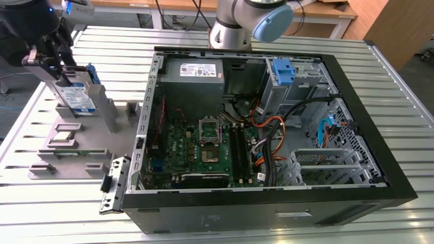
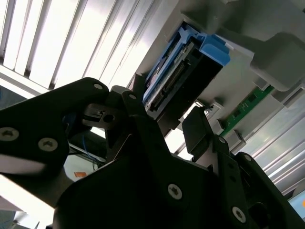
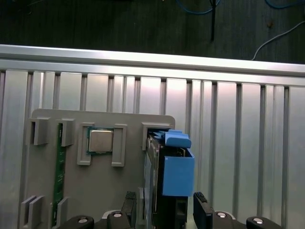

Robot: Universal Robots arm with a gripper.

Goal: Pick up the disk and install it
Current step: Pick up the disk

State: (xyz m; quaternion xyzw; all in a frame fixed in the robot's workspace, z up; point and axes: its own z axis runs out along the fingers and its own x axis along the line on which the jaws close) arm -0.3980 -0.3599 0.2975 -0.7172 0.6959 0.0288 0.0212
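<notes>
Black and open-sided, the case lies nearest in the exterior view, on a slatted metal table. Beyond it, toward that view's left, a grey tray carries the disk, which stands on edge in its slot. The gripper straddles the disk with its jaws apart. In the first wrist view a sliver of gap shows beside one finger, so nothing is clamped.
</notes>
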